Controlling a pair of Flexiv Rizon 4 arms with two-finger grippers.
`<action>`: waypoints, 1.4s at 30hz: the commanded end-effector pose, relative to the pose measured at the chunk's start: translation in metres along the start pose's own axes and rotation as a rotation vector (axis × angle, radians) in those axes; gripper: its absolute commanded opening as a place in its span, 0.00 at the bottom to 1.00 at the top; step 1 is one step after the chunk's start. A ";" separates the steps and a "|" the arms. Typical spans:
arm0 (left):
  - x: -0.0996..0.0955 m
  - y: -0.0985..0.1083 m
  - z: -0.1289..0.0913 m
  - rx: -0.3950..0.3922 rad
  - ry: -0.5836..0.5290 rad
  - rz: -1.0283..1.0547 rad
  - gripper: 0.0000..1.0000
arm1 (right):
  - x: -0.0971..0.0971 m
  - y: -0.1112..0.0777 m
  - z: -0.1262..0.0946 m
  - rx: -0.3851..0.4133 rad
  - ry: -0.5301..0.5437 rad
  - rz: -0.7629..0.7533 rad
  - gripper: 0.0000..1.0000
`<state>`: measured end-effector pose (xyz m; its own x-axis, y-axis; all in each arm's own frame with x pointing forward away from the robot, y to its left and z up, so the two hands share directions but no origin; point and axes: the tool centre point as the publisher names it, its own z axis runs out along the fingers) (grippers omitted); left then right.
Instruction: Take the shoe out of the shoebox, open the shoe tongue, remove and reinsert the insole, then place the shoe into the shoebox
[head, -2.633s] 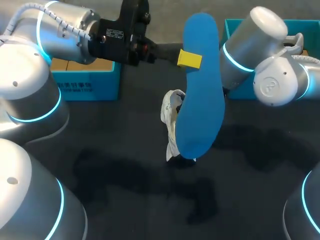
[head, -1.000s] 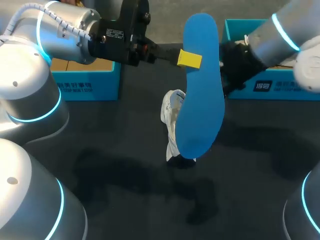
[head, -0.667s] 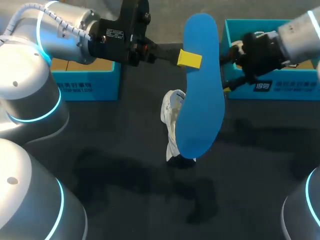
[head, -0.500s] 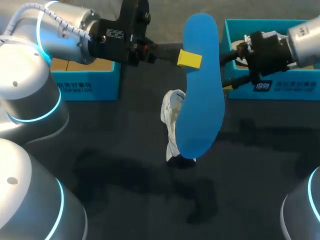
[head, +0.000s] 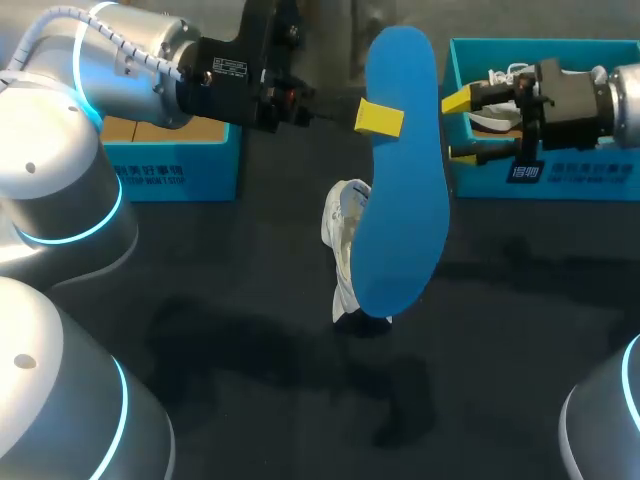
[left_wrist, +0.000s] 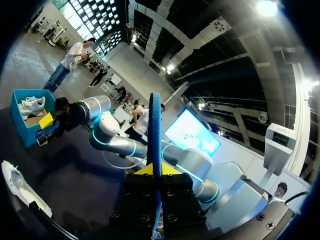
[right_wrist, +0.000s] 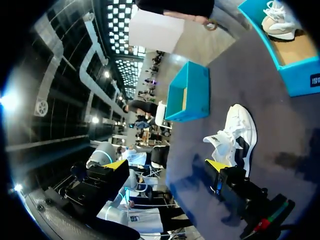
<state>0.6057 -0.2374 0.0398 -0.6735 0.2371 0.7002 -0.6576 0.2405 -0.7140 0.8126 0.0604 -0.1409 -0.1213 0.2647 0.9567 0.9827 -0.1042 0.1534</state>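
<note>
Left gripper (head: 380, 118) clamps insole (head: 402, 215) above shoe (head: 343, 262), long axis crosswise to gripper, broad end over shoe. Right gripper (head: 458, 127) agape, empty.

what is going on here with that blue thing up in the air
The left gripper is shut on a blue insole and holds it upright above the table. A white shoe lies on the table beneath it, held by neither arm. The right gripper is open and empty beside the teal shoebox, which has another white shoe inside. So the insole is out and not yet back in.
</note>
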 end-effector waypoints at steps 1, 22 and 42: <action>0.000 0.001 0.000 0.000 0.000 0.000 0.00 | 0.004 -0.006 -0.004 -0.021 0.002 -0.012 1.00; -0.026 0.004 -0.011 -0.052 -0.030 0.227 0.00 | 0.004 -0.006 -0.004 -0.021 0.002 -0.012 1.00; -0.080 0.002 -0.023 -0.295 -0.102 1.108 0.00 | 0.004 -0.006 -0.004 -0.021 0.002 -0.012 1.00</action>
<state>0.6607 -0.2293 -0.0189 -0.9354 0.3515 -0.0380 0.1260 0.2310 -0.9648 0.8045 0.0560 -0.1374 -0.1349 0.2607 0.9559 0.9779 -0.1203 0.1708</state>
